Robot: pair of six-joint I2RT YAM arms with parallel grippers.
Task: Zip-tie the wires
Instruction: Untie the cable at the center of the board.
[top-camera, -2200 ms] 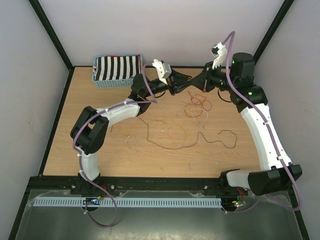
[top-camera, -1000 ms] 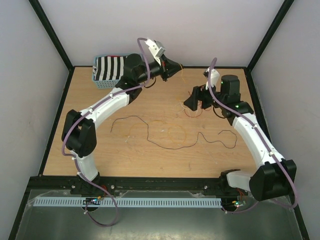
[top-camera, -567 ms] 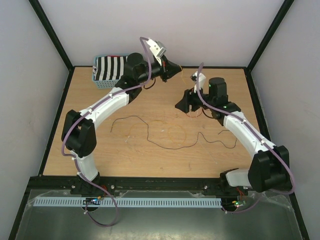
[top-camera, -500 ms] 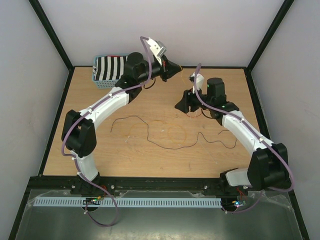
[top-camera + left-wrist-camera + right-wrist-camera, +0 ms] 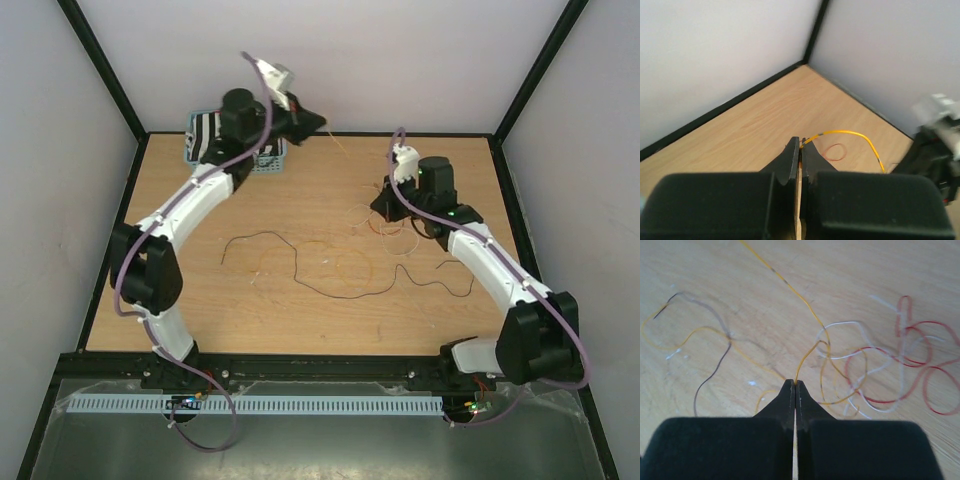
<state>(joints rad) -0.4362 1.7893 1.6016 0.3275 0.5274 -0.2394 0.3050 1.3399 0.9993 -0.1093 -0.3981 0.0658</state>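
Observation:
The wires [image 5: 388,224] lie as a loose tangle of red [image 5: 920,365], white [image 5: 850,325] and orange strands at the back right of the table. A long black wire [image 5: 300,275] and orange loops [image 5: 350,265] trail across the middle. My left gripper [image 5: 320,122] is raised high near the back wall. In the left wrist view this gripper [image 5: 801,142] is shut on an orange wire [image 5: 850,133] that arcs away to the right. My right gripper [image 5: 381,208] is above the tangle. In the right wrist view it [image 5: 794,383] is shut on an orange wire [image 5: 805,352] rising from its tips.
A blue basket [image 5: 200,145] holding a black-and-white striped cloth stands at the back left corner, partly hidden behind my left arm. Black frame posts and pale walls enclose the table on three sides.
My right gripper has gone from open to shut on an orange wire above the tangle. The left arm has swung up and to the left, still shut on its orange wire.

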